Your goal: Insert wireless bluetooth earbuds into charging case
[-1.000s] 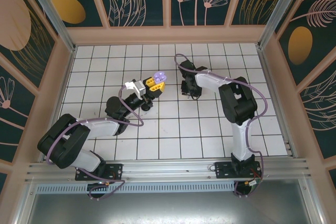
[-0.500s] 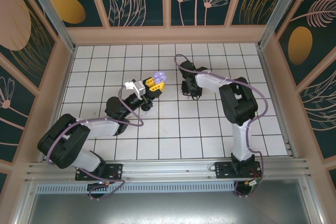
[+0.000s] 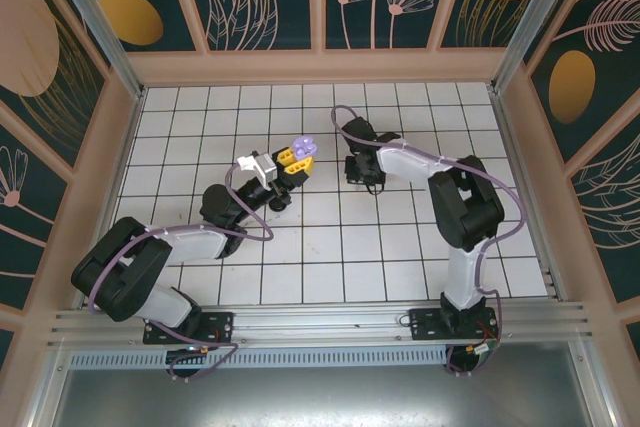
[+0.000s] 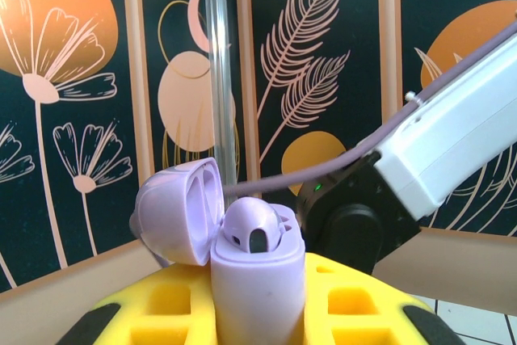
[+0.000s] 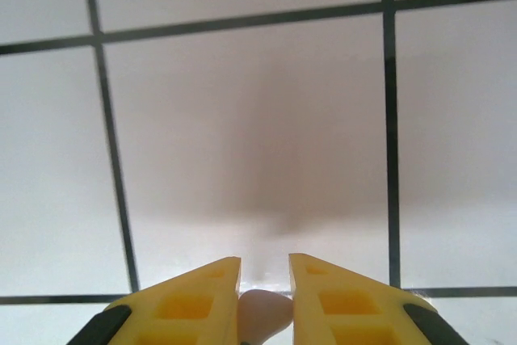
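top view, left claw (image 3: 294, 160): clamped on the open lilac case (image 3: 300, 149), seemingly held up off the table (image 3: 400, 247).
top view, right claw (image 3: 362, 175): down at the table, near the case but apart from it.
top view, risk: arms are close together; the case could be knocked askew if they clash on the carry-over.
left wrist, case: lid (image 4: 174, 212) is flipped back to the left; one lilac earbud (image 4: 252, 228) is seated in the case. 2nd well can't be seen clearly.
left wrist, risk: smooth rounded body is gripped low; it could be tilted or slipped by a push from above.
right wrist, claw: closed in on a pale earbud (image 5: 262, 313), pinched at the very tips, tile right below. colour can't be told for sure.
right wrist, risk: hold is tiny; the bud could be squeezed out or rotated on lift, leaving the stem misaligned w/ the well.
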